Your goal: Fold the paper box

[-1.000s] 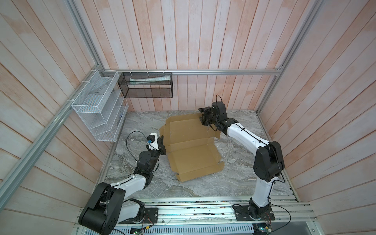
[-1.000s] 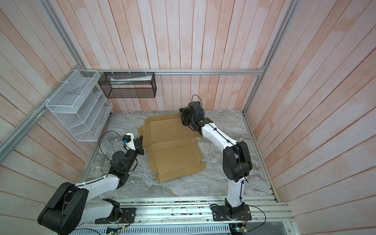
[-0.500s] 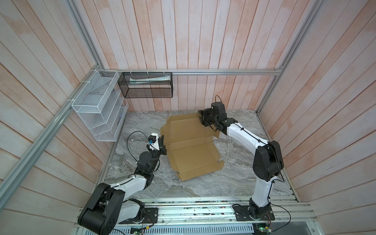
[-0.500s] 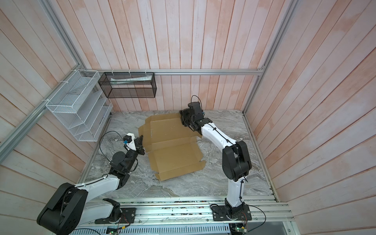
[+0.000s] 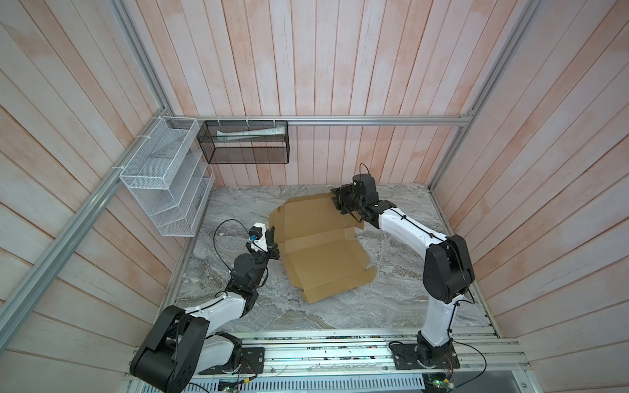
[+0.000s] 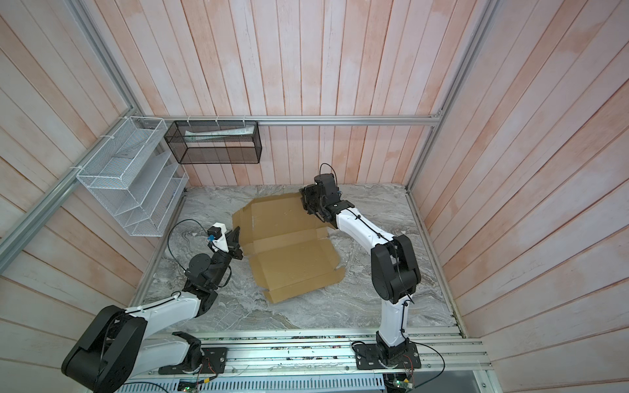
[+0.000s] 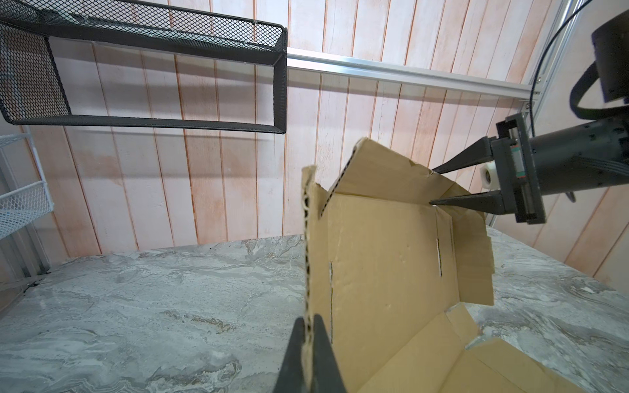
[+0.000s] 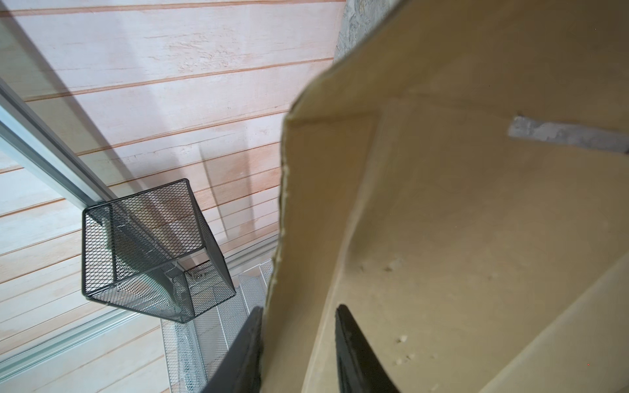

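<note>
**Left fingers [image 7: 325, 357] clamped on cardboard, right fingers [image 7: 473, 204] apart around a flap**

The paper box [image 5: 320, 245] lies mid-way across the desk [image 5: 391, 306], mostly flat, its far half tilted up. I judge this an early wall-raising step. Next, my right side must pinch that corner flap.

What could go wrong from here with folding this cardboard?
The right pincer straddles the far corner of the cardboard with jaws apart; closing there may crumple the flap or miss it. The left pincer pinches only the thin side edge, so a pull from either arm could slip or tear it.
</note>
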Controlling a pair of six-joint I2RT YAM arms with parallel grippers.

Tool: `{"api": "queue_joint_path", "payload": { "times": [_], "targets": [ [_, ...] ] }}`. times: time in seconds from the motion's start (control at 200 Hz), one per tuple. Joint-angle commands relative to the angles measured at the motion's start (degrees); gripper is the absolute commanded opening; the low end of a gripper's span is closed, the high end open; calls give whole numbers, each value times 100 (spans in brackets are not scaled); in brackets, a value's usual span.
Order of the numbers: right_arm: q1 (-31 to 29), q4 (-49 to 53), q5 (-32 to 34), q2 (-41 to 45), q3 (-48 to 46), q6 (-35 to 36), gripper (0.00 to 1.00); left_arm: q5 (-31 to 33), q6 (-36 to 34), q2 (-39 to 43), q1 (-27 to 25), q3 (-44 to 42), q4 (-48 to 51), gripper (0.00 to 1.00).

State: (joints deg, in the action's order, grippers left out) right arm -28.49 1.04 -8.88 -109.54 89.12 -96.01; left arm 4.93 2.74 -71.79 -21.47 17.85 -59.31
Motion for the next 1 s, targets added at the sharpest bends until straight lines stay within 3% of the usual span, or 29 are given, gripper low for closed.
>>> {"api": "queue_joint_path", "payload": {
  "times": [0.0, 0.265, 0.995],
  "targets": [
    [-105, -28, -104, -81, -112, -76, 35, -18, -24, -19, -67, 167, -257, 0],
    [-126, -165, -140, -181, -112, -137, 33, -62, 7, -20, -94, 150, -266, 0],
    [-134, -762, -279, -296, -178, -143, 6, 51, 8, -98, -94, 116, -94, 0]
  ]
}}
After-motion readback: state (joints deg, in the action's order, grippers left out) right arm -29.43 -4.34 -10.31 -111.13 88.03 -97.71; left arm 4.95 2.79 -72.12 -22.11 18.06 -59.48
